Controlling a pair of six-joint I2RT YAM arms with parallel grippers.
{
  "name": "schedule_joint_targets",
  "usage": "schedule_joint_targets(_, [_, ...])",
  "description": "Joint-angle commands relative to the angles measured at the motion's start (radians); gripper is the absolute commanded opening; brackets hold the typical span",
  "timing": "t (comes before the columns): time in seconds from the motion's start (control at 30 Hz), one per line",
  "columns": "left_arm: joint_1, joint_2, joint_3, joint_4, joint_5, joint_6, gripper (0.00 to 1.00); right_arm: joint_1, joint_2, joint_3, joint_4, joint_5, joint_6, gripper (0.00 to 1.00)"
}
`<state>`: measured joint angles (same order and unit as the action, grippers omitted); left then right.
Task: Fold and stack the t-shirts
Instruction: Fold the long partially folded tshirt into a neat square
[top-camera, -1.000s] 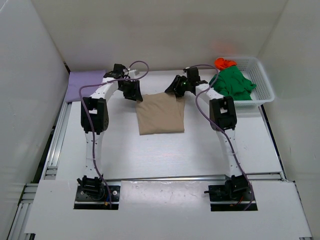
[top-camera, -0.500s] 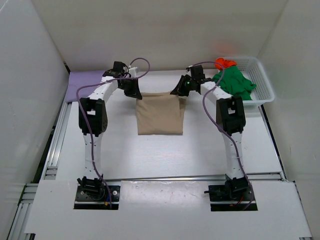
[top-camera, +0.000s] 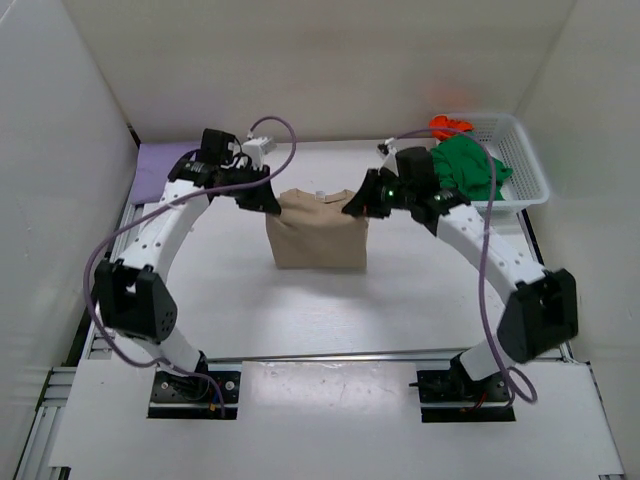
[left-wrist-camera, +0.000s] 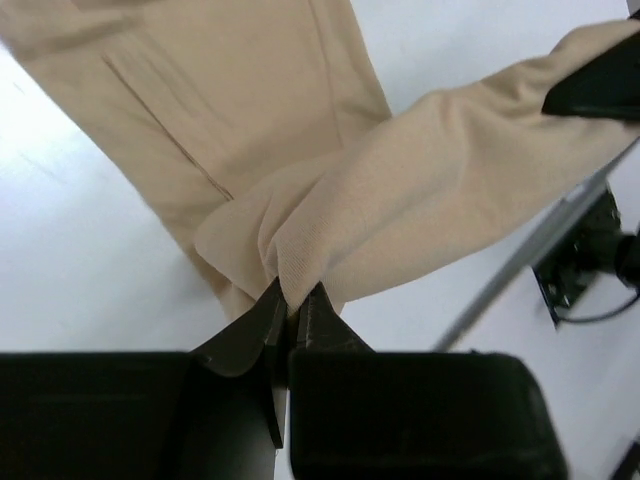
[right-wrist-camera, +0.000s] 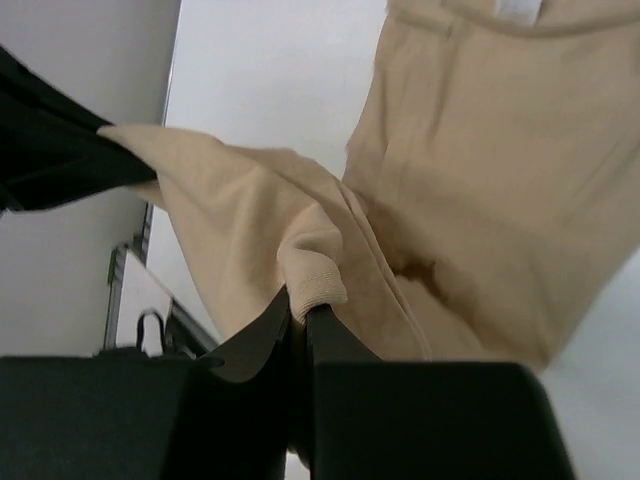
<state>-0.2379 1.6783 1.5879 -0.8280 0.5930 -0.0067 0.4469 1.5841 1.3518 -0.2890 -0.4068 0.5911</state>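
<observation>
Beige cloth t-shirt (top-camera: 315, 240) mid-fold, both your jaws clamped tight on its corners; lilac t-shirt (top-camera: 160, 165) looks done; green t-shirt (top-camera: 465, 168) and orange-red t-shirt (top-camera: 448, 124) wait.

Bright, even light from above fills the white enclosure. The desk (top-camera: 400, 300) washes out to near white, with only faint, soft shadows. The overhead view is sharp; in both wrist views the near black jaws sit dark and slightly blurred.
</observation>
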Motion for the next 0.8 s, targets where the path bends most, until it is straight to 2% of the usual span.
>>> schedule_joint_targets(0.0, [-0.018,-0.133,-0.107,-0.101,0.036,0.007,0.11,0.061,-0.169,-0.144,-0.009,0.048,0.022,0.0])
schedule_joint_targets(0.17, [-0.047,-0.23,-0.224,-0.175,0.091,0.007,0.11,0.104,-0.328,-0.316,-0.009,0.077,0.119,0.0])
schedule_joint_targets(0.33, [-0.058,-0.192,-0.214,-0.188,0.139,0.007,0.11,0.104,-0.369,-0.384,0.001,0.088,0.142,0.0])
schedule_joint_targets(0.43, [-0.058,-0.105,-0.149,-0.175,0.128,0.007,0.11,0.053,-0.28,-0.384,0.039,0.037,0.142,0.0])
schedule_joint_targets(0.63, [-0.008,0.154,0.039,-0.151,0.155,0.007,0.11,-0.065,0.057,-0.191,0.039,-0.11,0.105,0.0])
schedule_joint_targets(0.77, [0.044,0.292,0.142,-0.122,0.165,0.007,0.11,-0.115,0.221,-0.063,0.028,-0.188,0.096,0.0])
